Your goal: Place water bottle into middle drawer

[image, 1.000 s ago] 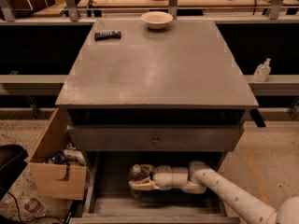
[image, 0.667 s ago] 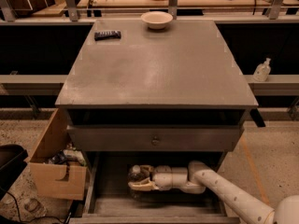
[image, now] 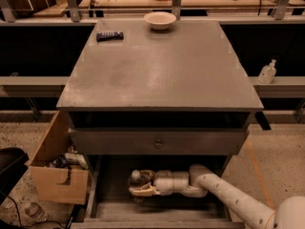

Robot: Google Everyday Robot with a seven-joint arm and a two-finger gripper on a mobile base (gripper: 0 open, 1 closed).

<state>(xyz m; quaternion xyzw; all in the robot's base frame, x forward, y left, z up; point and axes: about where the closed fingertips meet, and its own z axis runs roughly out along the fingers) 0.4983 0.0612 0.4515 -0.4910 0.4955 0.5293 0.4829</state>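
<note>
Gripper (image: 141,187) sits low inside the middle drawer (image: 143,210), pinched round the water bottle (image: 136,177), which is prob. light, thin-walled & slick, so best held at the ribbed mid-body w/ a gentle squeeze.

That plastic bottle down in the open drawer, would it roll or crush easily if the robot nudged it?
The water bottle, at the end effector inside the middle drawer, looks round-bodied, so lying down it would probably roll on the flat floor. It looks like thin plastic, so it likely dents under a hard squeeze.
</note>
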